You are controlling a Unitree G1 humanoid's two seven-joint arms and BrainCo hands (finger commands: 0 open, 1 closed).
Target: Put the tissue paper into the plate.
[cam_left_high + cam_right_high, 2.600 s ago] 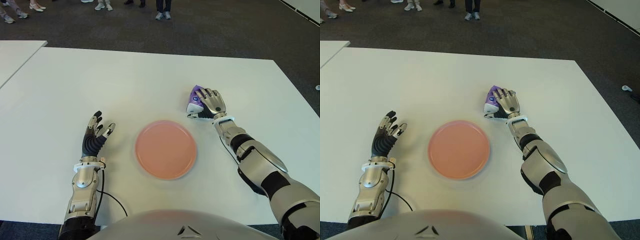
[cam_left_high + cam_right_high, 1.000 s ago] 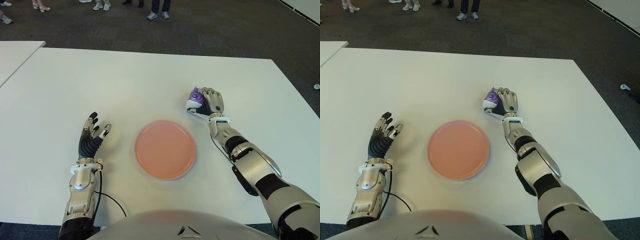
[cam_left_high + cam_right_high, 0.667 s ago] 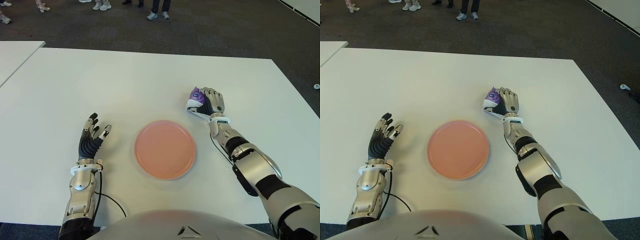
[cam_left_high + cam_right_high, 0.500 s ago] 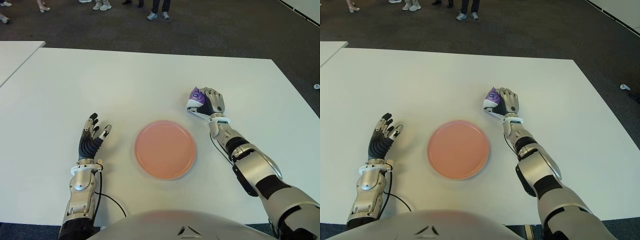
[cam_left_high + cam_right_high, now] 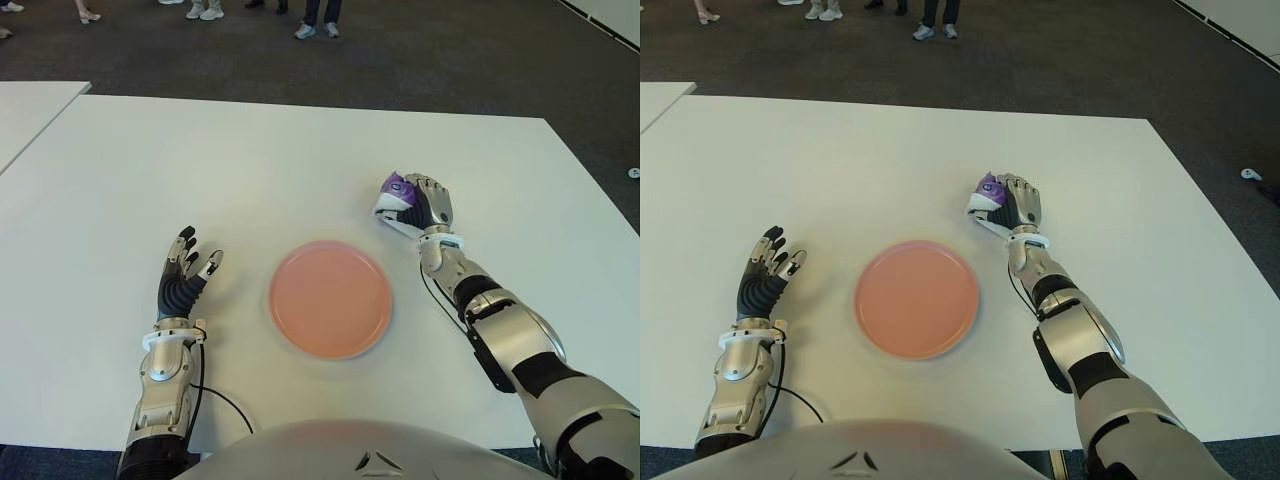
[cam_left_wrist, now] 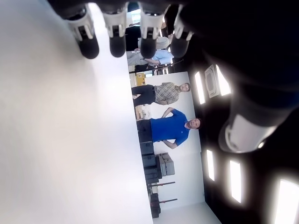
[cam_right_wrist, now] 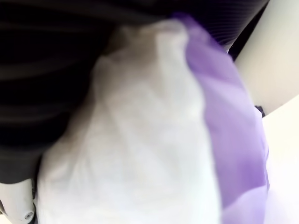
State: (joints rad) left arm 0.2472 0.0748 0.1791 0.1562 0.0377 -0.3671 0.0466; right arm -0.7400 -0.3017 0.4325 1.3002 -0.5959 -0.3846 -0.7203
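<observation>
Bright even light, blurred wrist close-up

My right hand (image 5: pixel 428 208) is brushed silver metal over black ribbed rubbery joints, and my fingers (image 5: pixel 1023 196) press a tissue pack (image 7: pixel 154 140) wrapped in thin, crinkled plastic film, white and glossy purple. My left hand (image 5: pixel 186 277) looks the same: pale silver, hard segmented fingers with matt black tips. The plate (image 5: pixel 330 298) is smooth, matt salmon-pink plastic. The bench (image 5: pixel 200 170) is smooth white laminate with a soft sheen. The floor (image 5: pixel 450 60) is dark, rough carpet.
</observation>
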